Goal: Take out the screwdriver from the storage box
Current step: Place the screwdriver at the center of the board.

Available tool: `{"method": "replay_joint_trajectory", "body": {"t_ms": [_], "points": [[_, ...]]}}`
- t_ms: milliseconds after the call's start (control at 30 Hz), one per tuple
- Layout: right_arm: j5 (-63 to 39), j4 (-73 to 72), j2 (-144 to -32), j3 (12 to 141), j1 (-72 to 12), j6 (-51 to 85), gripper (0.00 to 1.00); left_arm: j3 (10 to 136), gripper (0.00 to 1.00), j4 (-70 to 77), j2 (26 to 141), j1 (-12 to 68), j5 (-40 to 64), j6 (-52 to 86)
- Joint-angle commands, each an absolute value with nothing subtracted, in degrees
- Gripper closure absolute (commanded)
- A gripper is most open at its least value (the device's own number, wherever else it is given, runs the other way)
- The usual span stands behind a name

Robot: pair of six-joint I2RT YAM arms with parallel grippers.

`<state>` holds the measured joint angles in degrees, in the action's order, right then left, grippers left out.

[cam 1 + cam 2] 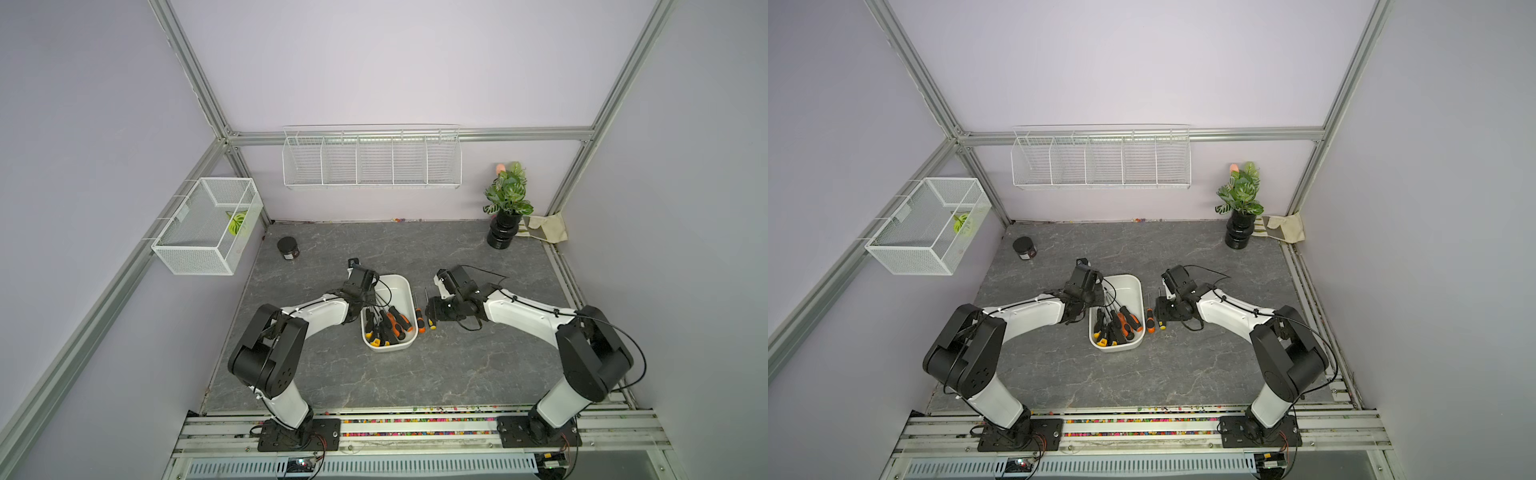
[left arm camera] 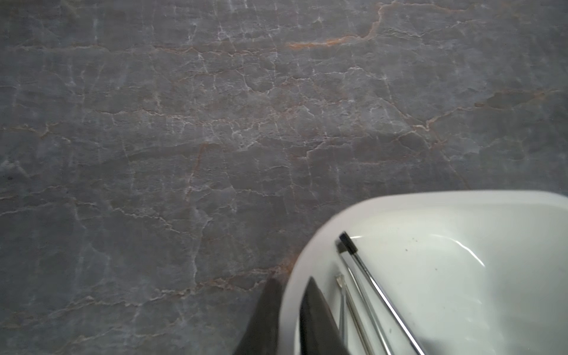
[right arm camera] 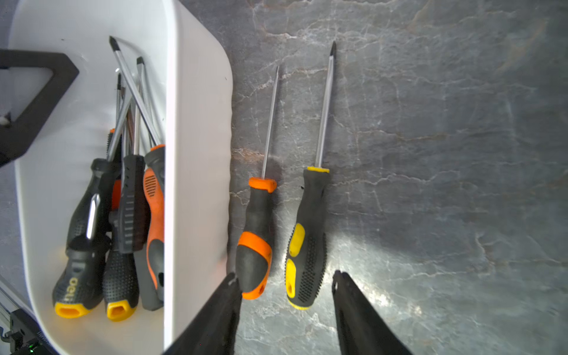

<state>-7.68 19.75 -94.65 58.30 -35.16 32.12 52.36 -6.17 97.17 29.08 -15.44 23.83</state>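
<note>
A: Where is the storage box (image 1: 395, 290)?

B: Mid-table in both top views (image 1: 1128, 286), between the arms, with a heap of screwdrivers (image 1: 390, 326) at its near end.

A: Any out?

B: Two, just beside its right wall. The right wrist view shows them best: an orange-handled screwdriver (image 3: 256, 233) and a yellow-handled screwdriver (image 3: 307, 246), parallel on the grey marbled tabletop (image 3: 445, 153).

A: The right gripper (image 3: 285, 275)?

B: Jaws apart, empty, both handle butts between its fingers.

A: And the left gripper (image 2: 291, 280)?

B: Its wrist view shows it best. One finger is inside the box's wall (image 2: 430, 196) and one outside. Whether it pinches the wall, I cannot tell.

A: Further out?

B: Only the top views show the black jar (image 1: 288, 248), mesh basket (image 1: 208, 224), wire rack (image 1: 372, 160) and potted plant (image 1: 509, 199).
</note>
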Motion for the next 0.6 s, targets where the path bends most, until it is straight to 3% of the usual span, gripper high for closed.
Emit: {"method": "replay_joint_trajectory", "body": {"t_ms": [0, 133, 333, 567], "points": [[-6.3, 21.0, -92.5, 56.8, -35.0, 31.0, 0.47, 56.0, 0.72, -9.7, 98.5, 28.0, -16.4, 20.9], [-6.0, 21.1, -91.7, 56.3, -34.9, 30.5, 0.47, 58.7, 0.55, -11.2, 99.7, 27.0, -15.9, 19.5], [-6.3, 20.5, -91.8, 56.1, -34.7, 30.3, 0.47, 61.9, 0.55, -12.6, 102.0, 26.3, -15.2, 17.5], [-5.9, 20.8, -91.1, 56.0, -34.6, 30.2, 0.48, 64.6, 0.74, -12.7, 105.4, 25.7, -13.8, 17.2]]}}
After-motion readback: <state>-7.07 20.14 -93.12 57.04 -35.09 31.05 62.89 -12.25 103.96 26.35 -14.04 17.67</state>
